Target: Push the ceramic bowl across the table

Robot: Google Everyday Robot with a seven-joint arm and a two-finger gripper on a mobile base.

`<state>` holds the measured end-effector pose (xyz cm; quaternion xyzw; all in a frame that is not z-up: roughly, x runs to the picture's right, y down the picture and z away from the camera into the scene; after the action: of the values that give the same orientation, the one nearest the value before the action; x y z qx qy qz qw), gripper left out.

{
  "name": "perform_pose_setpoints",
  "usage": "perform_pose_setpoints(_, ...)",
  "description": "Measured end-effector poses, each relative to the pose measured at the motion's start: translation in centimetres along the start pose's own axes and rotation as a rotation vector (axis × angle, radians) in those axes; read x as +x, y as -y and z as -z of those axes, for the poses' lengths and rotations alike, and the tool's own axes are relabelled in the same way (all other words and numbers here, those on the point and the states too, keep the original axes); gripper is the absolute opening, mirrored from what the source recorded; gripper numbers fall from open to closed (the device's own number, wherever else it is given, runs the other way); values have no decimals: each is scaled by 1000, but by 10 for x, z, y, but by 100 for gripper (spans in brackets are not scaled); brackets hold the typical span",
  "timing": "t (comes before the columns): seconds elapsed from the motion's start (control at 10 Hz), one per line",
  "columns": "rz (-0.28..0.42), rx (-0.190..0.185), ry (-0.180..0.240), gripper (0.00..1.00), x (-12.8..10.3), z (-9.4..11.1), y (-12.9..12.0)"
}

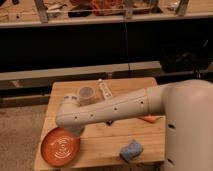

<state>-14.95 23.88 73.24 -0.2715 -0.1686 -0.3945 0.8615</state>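
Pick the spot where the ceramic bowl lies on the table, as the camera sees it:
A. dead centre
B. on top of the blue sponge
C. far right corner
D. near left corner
D: the ceramic bowl lies at the near left corner of the table, with the blue sponge apart to its right. The shut gripper hangs at the bowl's far rim.
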Motion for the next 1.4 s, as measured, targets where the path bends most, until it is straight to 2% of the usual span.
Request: perform_pose_setpoints(1.4,-26,27,31,2,4,-7,12)
